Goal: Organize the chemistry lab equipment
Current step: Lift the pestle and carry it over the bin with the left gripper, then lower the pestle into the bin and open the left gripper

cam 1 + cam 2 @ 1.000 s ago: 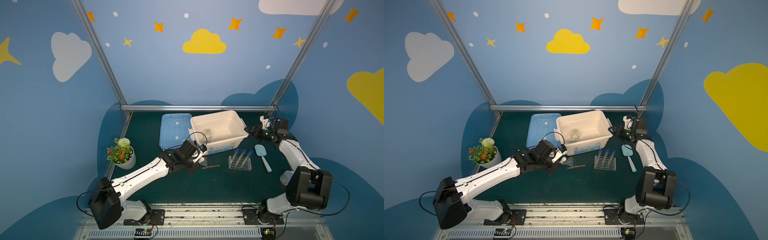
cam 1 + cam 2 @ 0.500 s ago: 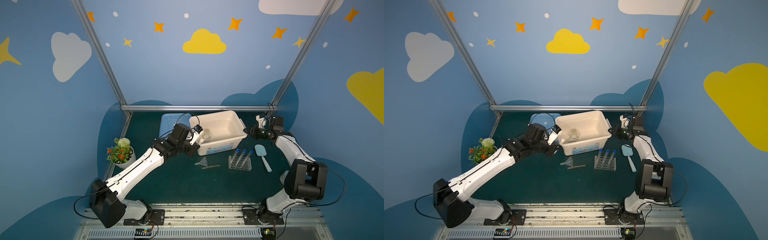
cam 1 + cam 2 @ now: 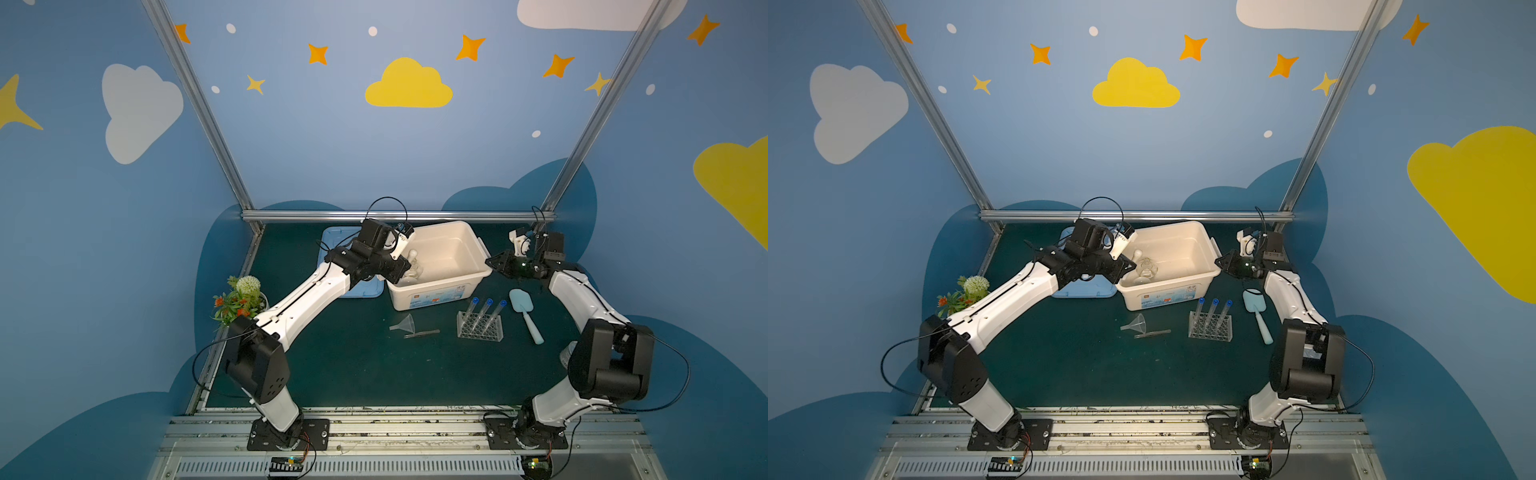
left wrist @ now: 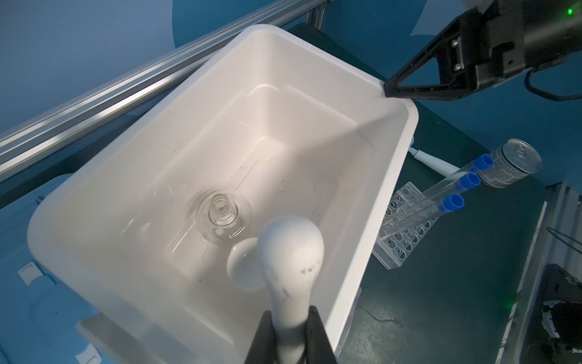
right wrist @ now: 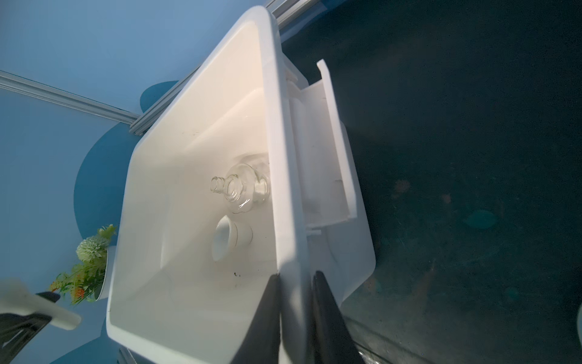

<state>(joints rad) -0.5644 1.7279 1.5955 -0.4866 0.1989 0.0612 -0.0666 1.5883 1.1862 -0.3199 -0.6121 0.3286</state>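
Note:
My left gripper (image 4: 289, 312) is shut on the narrow end of the white pestle (image 4: 291, 252), holding it over the near-left part of the white bin (image 4: 315, 47). Inside the bin stands a clear flask (image 4: 223, 214), with a white mortar (image 4: 242, 268) upright next to it. My right gripper (image 5: 296, 277) is closing on the bin's rim (image 5: 274, 126) at its right end. In front of the bin, the clear rack (image 3: 480, 330) holds three blue-capped test tubes (image 3: 482, 311). A clear funnel (image 3: 405, 324) and a thin rod (image 3: 422, 333) lie to the rack's left.
The bin's blue lid (image 3: 365, 291) lies flat left of the bin, under my left arm. A light blue scoop (image 3: 525, 316) lies right of the rack. The potted flower plant (image 3: 241, 297) stands at the left edge. A metal can (image 4: 510, 167) stands near my right arm's base.
My left arm rose from beside the funnel and carried the pestle back over the bin. My right gripper stayed at the bin's right rim and began to close on it.

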